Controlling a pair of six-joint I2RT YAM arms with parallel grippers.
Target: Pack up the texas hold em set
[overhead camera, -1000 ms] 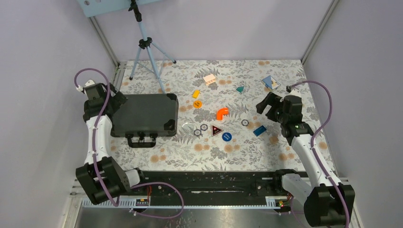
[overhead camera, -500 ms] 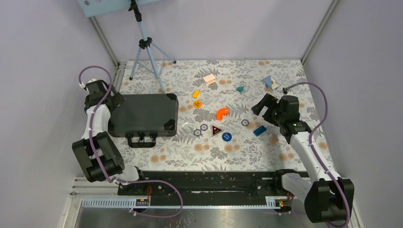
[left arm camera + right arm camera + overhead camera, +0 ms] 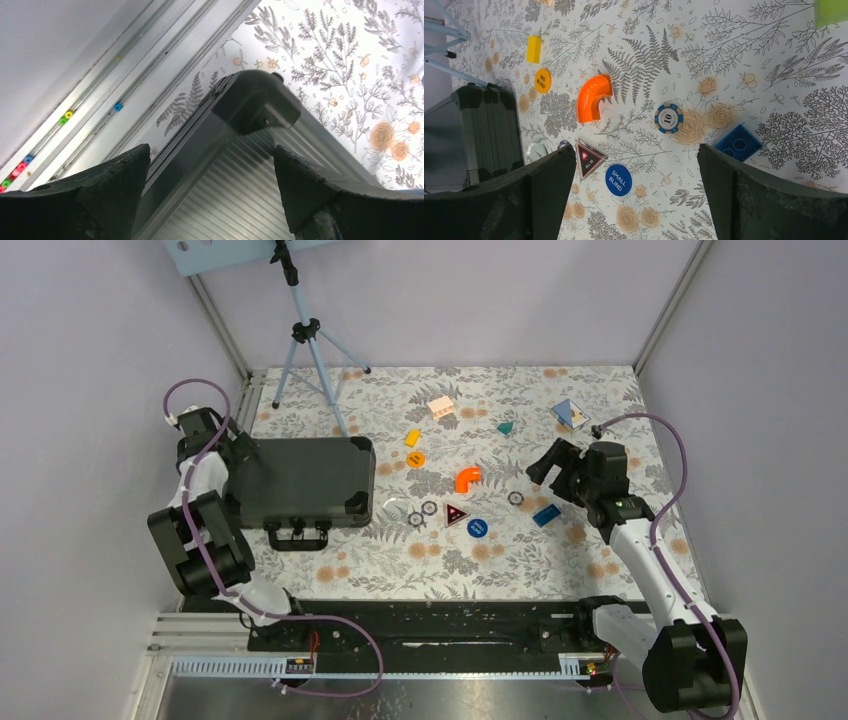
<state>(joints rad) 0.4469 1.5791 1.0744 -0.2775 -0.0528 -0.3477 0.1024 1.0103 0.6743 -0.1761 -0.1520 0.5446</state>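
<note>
From above, the black briefcase [image 3: 300, 483] lies closed on the left of the flower-printed tabletop [image 3: 400, 565], its handle toward the near edge. A tripod [image 3: 310, 350] stands just behind it. Loose to its right are an orange curved block [image 3: 466, 479], a striped chip [image 3: 515, 498] and a blue disc [image 3: 477, 528]. The left arm is folded tight, its end effector [image 3: 236, 454] at the briefcase's far-left corner. The right end effector [image 3: 553, 462] hangs over the loose pieces.

At the left wrist, the left end effector [image 3: 211, 155] is spread wide and grasps nothing. The briefcase [image 3: 255, 102] shows a rounded plastic corner and a ribbed lid between the fingers, with an aluminium rail [image 3: 150, 55] alongside.

At the right wrist, the right end effector [image 3: 636, 150] is released. Its fingers frame the chip [image 3: 668, 118], the blue disc [image 3: 618, 179] lettered SMALL BLIND, and a studded blue block [image 3: 738, 144].
</note>
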